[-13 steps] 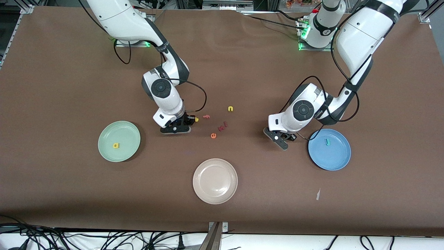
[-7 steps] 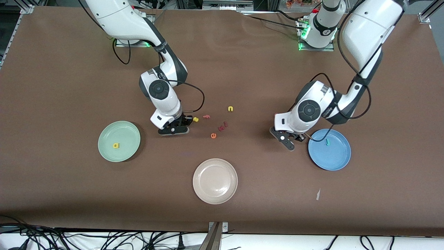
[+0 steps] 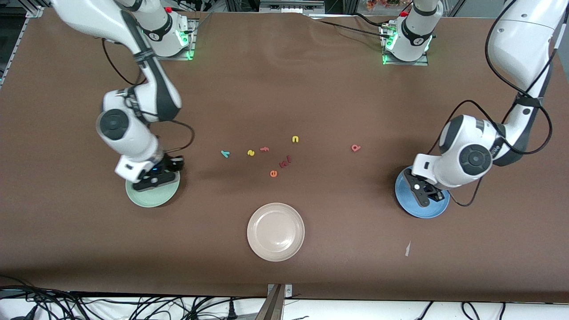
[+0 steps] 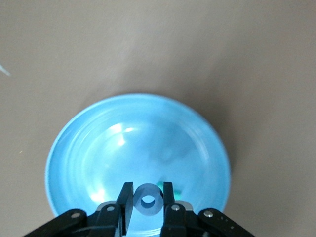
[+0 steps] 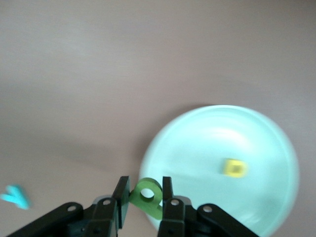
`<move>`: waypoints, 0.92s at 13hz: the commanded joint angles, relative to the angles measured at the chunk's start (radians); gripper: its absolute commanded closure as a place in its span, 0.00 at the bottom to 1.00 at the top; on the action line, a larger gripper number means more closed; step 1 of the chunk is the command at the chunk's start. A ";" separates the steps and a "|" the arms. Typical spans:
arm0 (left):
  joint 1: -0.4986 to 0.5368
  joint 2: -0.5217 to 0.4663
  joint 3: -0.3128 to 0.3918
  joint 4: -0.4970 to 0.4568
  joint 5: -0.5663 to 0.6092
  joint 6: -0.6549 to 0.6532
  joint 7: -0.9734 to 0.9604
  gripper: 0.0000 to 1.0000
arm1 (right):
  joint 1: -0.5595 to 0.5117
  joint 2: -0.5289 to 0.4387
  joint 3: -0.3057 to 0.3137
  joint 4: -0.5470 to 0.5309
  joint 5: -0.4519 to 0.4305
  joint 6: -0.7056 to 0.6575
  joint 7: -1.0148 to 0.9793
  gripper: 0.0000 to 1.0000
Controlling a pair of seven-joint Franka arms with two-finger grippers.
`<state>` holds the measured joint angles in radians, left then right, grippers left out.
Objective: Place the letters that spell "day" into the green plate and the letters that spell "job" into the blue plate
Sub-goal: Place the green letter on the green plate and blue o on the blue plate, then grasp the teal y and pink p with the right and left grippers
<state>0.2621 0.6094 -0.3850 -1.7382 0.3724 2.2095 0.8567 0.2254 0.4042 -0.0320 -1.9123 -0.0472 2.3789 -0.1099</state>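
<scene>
- Over the blue plate [image 3: 438, 209], at the left arm's end of the desk [image 3: 311, 89], the left end effector [image 4: 148, 200] is now held, its fingers closed narrowly on the blue o [image 4: 148, 201]; a second ago it stood beside the plate's rim, over bare desk.
- A teal j [image 4: 165, 186] is partly seen in that plate just beside the o, so two of the "job" letters are judged nearly delivered; the salmon b [image 3: 355, 148] has been uncovered on open desk, well apart from the plate.
- Over the green plate [image 3: 146, 201], at its rim, the right end effector [image 5: 143, 195] has been brought from the letter cluster, its fingers pinched on the dark green a [image 5: 147, 196].
- The yellow d [image 5: 234, 168] lies inside that plate, clear of the rim; the teal y [image 3: 225, 154] has been left exposed on the desk, nearest that plate among the loose letters.
- Both releases are judged to be next, with a slight move inward wanted for the a, which hangs at the plate's edge.
- Open room is left around both plates; the beige plate [image 3: 275, 231] sits nearer the front camera, out of either path, and the stray yellow, orange and dark red letters [image 3: 278, 155] are clustered mid-desk.
</scene>
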 commanded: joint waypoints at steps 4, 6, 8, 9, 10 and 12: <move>0.002 0.090 0.046 0.057 0.103 0.076 0.128 1.00 | -0.086 -0.022 0.027 -0.056 0.010 -0.006 -0.016 0.16; 0.003 0.090 0.048 0.055 0.103 0.093 0.130 0.20 | -0.083 -0.021 0.102 -0.056 0.009 -0.006 0.153 0.16; 0.006 0.084 0.046 0.055 0.093 0.085 0.131 0.00 | -0.017 -0.007 0.139 -0.057 0.006 0.005 0.364 0.16; 0.006 0.082 0.045 0.055 0.082 0.076 0.117 0.00 | 0.029 0.007 0.139 -0.057 0.001 0.011 0.451 0.16; 0.005 0.078 0.040 0.055 0.060 0.055 0.096 0.00 | 0.069 0.016 0.139 -0.059 0.000 0.037 0.532 0.16; 0.002 0.055 0.029 0.051 0.010 -0.005 0.003 0.00 | 0.124 0.034 0.139 -0.068 0.001 0.055 0.680 0.16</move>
<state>0.2627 0.6884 -0.3404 -1.6927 0.4211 2.2637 0.9216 0.3175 0.4255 0.1139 -1.9634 -0.0449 2.4009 0.4597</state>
